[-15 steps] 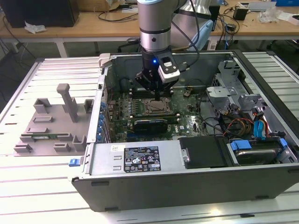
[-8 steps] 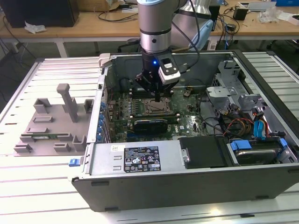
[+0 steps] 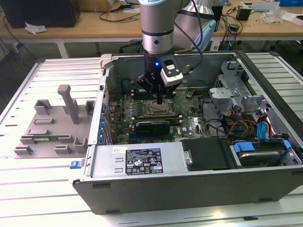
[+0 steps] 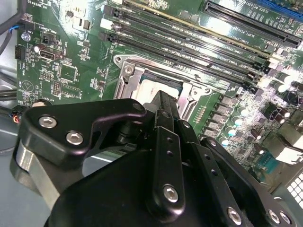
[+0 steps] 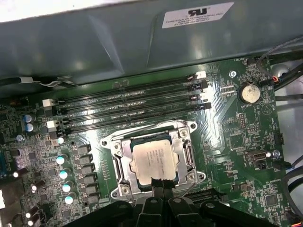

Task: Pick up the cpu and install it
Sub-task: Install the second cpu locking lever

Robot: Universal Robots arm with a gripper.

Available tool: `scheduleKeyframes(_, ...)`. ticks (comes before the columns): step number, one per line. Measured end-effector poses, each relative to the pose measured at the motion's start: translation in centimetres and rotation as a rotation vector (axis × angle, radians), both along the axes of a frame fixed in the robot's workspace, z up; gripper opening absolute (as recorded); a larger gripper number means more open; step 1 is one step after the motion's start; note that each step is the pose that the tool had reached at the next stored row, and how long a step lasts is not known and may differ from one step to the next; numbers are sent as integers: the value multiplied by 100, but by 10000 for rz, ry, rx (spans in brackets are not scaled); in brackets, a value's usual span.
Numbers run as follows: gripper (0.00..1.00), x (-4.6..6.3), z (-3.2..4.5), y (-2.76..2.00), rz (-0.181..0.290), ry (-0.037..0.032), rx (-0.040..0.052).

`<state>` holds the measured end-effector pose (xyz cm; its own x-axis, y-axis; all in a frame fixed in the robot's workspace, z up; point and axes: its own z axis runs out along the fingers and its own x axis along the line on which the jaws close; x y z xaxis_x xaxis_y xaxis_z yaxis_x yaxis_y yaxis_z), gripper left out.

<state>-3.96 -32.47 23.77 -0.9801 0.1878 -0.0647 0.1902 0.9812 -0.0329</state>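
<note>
Gripper [image 3: 161, 101] of black metal, on a grey robot arm, hangs inside an open grey desktop computer case [image 3: 142, 163] lying on a slatted white table [image 3: 38, 189], directly above the square metal-framed socket [image 5: 154, 158] on the green motherboard [image 5: 236, 142]. The cpu [image 5: 154, 160], a small flat square chip with a shiny silver top plate, lies flat within that socket frame, beside four long black memory slots [image 5: 128, 106]. In both wrist views the fingertips [image 5: 160, 184] come together into a narrow point at the chip's near edge; whether they touch it cannot be told, and nothing is clamped between them. In the exterior view, a grey plastic parts holder [image 3: 52, 127] sits on the table to the exterior view's left of the case.
</note>
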Motion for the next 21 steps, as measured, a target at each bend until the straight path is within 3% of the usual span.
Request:
scheduleKeyframes(6,11,0,0,-64,-2,1,1)
scheduleKeyframes(15,11,-1,-1,-206,0,2,1)
scheduleKeyframes(21,11,-4,-14,-262,511,2,4)
